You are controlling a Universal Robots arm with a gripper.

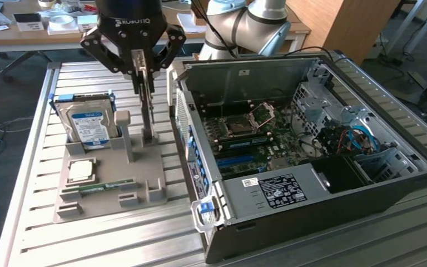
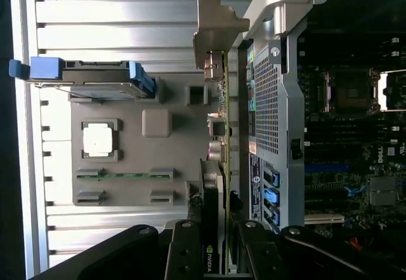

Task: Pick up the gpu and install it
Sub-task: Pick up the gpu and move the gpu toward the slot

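Grip is firm: my claw point(image 1: 144, 72) point(image 2: 217, 229) is clenched on the gpu point(image 1: 147, 111) point(image 2: 210, 197), one finger on each flat face near its upper end; the card hangs upright and edge-on, its pale metal bracket point(image 2: 212, 29) at one end; its lower end is close over the grey fixture tray point(image 1: 109, 206) point(image 2: 127, 156), and I cannot tell whether it touches. The gpu is just beside the open computer case point(image 1: 310, 222) point(image 2: 273, 13), on the exterior view's left of it, outside its wall; the motherboard point(image 1: 273, 139) lies exposed inside. On the tray a hard drive point(image 1: 87, 119) point(image 2: 95, 80) stands on edge; a CPU chip point(image 1: 80, 169) point(image 2: 99, 139) lies flat nearby; a green memory stick point(image 1: 98, 187) point(image 2: 124, 174) lies beside that. Tray and case rest on a slatted aluminium table point(image 1: 73, 239).
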